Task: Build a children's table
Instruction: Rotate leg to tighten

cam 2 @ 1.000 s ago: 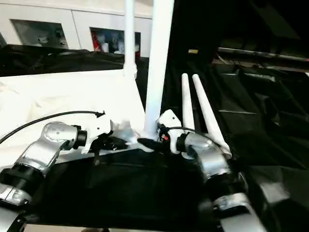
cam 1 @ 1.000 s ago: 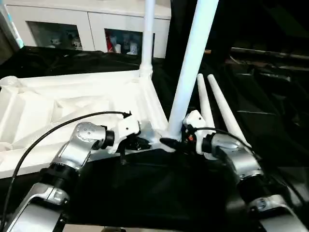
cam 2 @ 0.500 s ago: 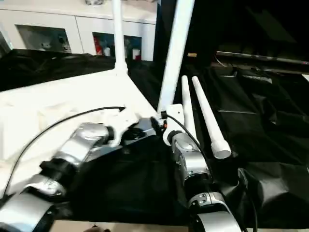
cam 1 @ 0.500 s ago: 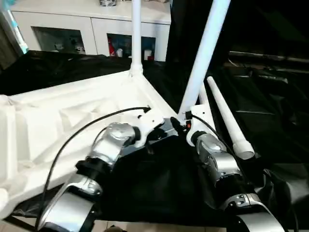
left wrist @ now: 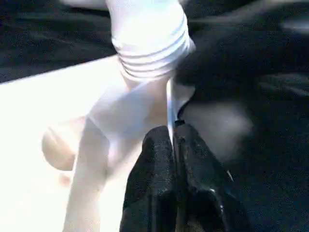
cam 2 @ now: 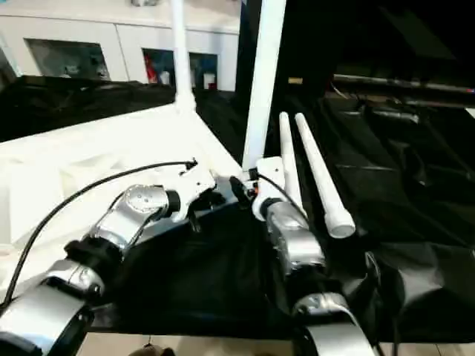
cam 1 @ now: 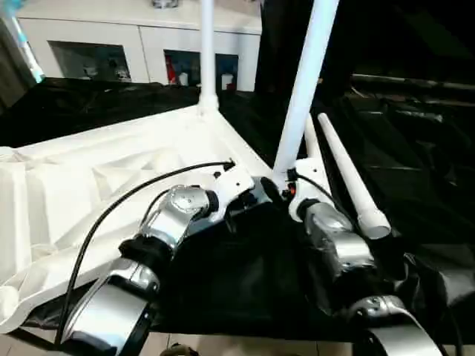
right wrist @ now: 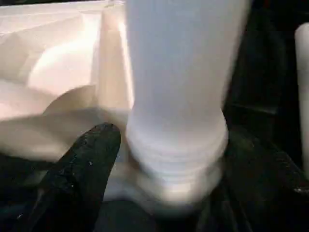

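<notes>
The children's table top [cam 1: 111, 170] lies upside down, white, on black cloth. One white leg [cam 1: 206, 52] stands in its far corner socket and another leg [cam 1: 304, 89] rises from the near corner. Two loose legs [cam 1: 345, 174] lie side by side on the cloth to the right. My left gripper [cam 1: 256, 194] is shut, its fingertips [left wrist: 159, 140] against the rim beside the near socket. My right gripper [cam 1: 278, 191] is open, with a black finger [right wrist: 82, 169] on either side of the near leg's ribbed base [right wrist: 176, 159].
A white cabinet [cam 1: 111, 44] with glass doors stands behind the work. Black cloth [cam 1: 245, 274] covers the surface under and around the table top. A black cable [cam 1: 111, 215] loops over my left forearm.
The table top has turned and shifted. Both grippers stay at the near corner. The near leg stands a little steeper than half a second ago.
</notes>
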